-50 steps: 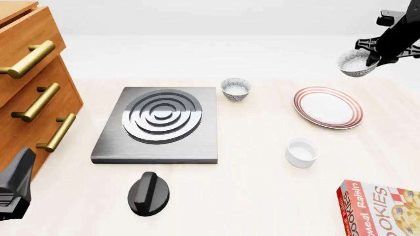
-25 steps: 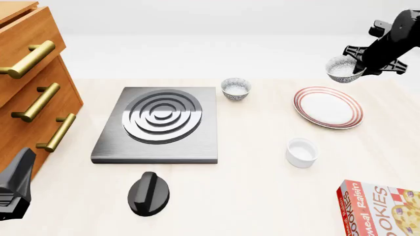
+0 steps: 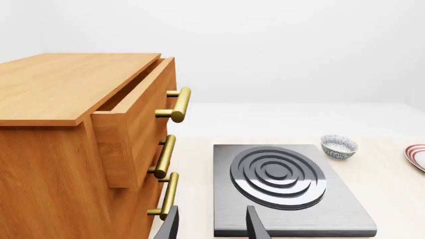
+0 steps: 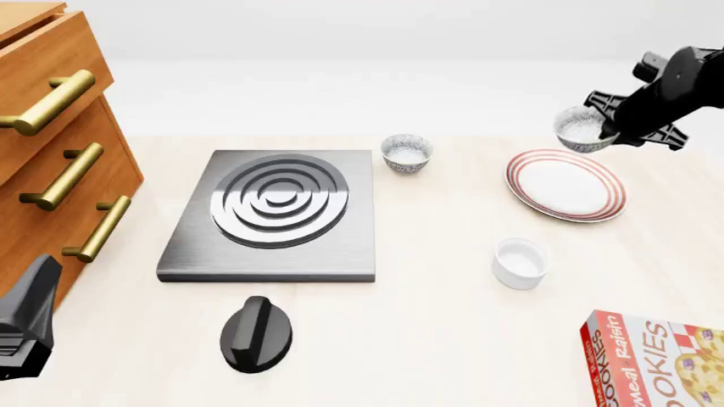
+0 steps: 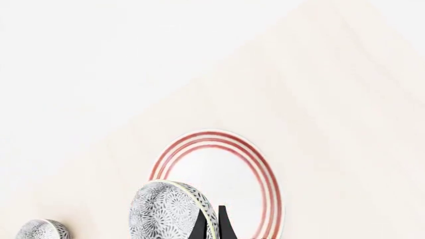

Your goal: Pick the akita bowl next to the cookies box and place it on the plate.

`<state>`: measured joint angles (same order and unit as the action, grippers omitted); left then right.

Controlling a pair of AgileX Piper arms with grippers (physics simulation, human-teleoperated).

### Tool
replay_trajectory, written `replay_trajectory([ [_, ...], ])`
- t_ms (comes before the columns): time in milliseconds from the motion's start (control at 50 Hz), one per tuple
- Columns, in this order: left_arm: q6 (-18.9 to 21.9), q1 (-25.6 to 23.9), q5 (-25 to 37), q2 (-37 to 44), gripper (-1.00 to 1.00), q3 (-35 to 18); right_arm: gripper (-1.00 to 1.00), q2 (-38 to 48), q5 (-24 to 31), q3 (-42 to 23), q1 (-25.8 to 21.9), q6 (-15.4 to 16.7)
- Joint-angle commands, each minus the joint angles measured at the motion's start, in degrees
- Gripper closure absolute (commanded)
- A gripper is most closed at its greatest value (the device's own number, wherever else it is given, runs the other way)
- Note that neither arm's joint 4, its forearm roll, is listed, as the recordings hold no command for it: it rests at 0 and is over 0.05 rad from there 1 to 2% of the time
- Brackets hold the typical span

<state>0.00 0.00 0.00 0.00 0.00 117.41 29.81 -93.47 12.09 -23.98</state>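
Note:
My right gripper is shut on the rim of the akita bowl, a small speckled grey-blue bowl that is speckled inside too. It hangs tilted in the air over the far edge of the plate, a white plate with red rings. The right wrist view shows the held bowl on edge in the gripper, with the plate below it. The cookies box lies at the near right corner. My left gripper is open and holds nothing, low at the near left.
A look-alike bowl stands by the far right corner of the steel stove plate. A plain white cup sits nearer than the plate. A black knob lies in front of the stove. The wooden drawer cabinet fills the left side.
My right gripper has carried the bowl left and downward, from high at the far right to just above the plate's far rim. The left arm has not moved.

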Motion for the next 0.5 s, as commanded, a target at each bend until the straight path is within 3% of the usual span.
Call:
replay_trajectory([
  [20,0.0,0.0,0.0,0.0,-1.00,0.0,1.00,-1.0,-4.1,3.9,-1.0,-3.9],
  [40,0.0,0.0,0.0,0.0,-1.00,0.0,1.00,-1.4,-5.1,4.8,-1.3,-5.3],
  [120,0.0,0.0,0.0,0.0,-1.00,0.0,1.00,-0.9,-5.2,4.9,-0.7,-4.5],
  [160,0.0,0.0,0.0,0.0,-1.00,0.0,1.00,-1.0,-7.4,6.7,-2.0,-7.6],
  [320,0.0,0.0,0.0,0.0,-1.00,0.0,1.00,-0.5,-8.8,7.9,-1.4,-8.0],
  [380,0.0,0.0,0.0,0.0,-1.00,0.0,1.00,-0.6,-10.5,9.4,-2.1,-10.2],
  [440,0.0,0.0,0.0,0.0,-1.00,0.0,1.00,-0.3,-10.2,9.2,-1.3,-9.4],
  [460,0.0,0.0,0.0,0.0,-1.00,0.0,1.00,-0.1,-12.8,11.6,-3.9,-14.5],
  [500,0.0,0.0,0.0,0.0,-1.00,0.0,1.00,0.3,-9.4,8.2,-0.4,-7.5],
])
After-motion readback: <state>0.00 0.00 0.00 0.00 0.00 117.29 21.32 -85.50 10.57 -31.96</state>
